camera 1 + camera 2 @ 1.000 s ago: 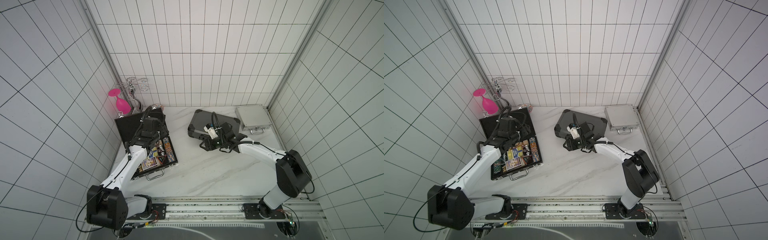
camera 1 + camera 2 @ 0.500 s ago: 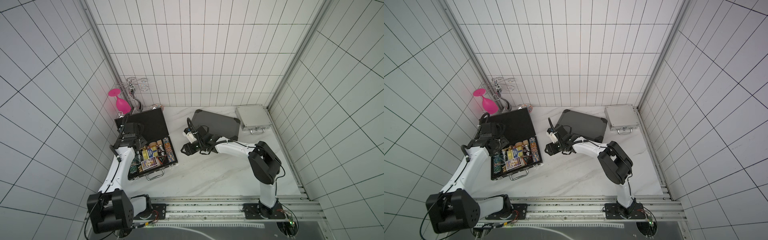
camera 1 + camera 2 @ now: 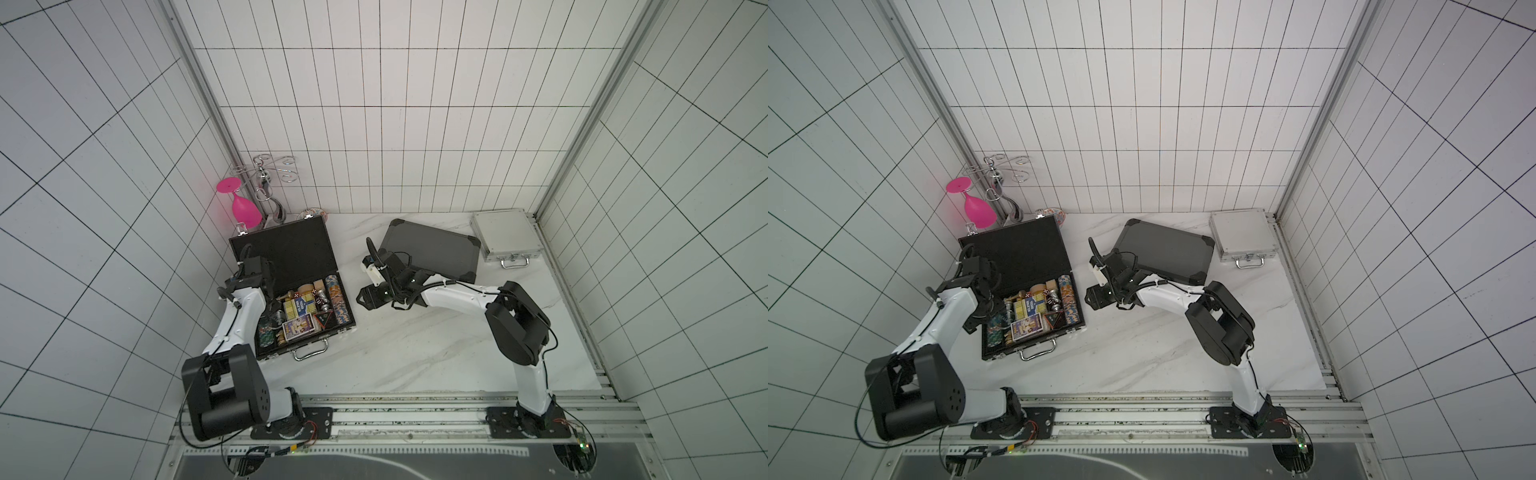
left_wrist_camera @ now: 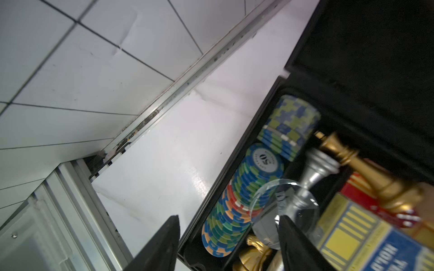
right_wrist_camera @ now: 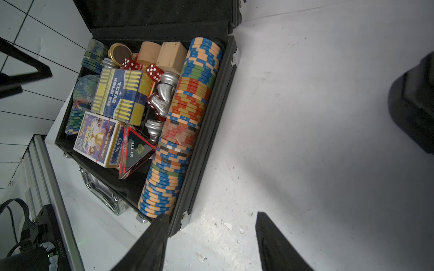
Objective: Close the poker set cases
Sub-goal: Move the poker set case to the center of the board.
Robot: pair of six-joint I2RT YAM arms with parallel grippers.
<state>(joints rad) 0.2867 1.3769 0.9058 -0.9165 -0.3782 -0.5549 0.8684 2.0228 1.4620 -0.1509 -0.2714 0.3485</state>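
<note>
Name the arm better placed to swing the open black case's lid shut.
Left, probably. The left gripper is open at the left wall of the black case, right beside its raised lid; the right gripper, also open, sits across table from its right wall.

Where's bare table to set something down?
Free: front strip between black case and rail; right side before silver case. Crowded: back-left corner by pink glass; right gripper sits between black case and grey case.

Glossy marble-look tabletop [image 3: 415, 353], brushed-metal silver case [image 3: 505, 235]
</note>
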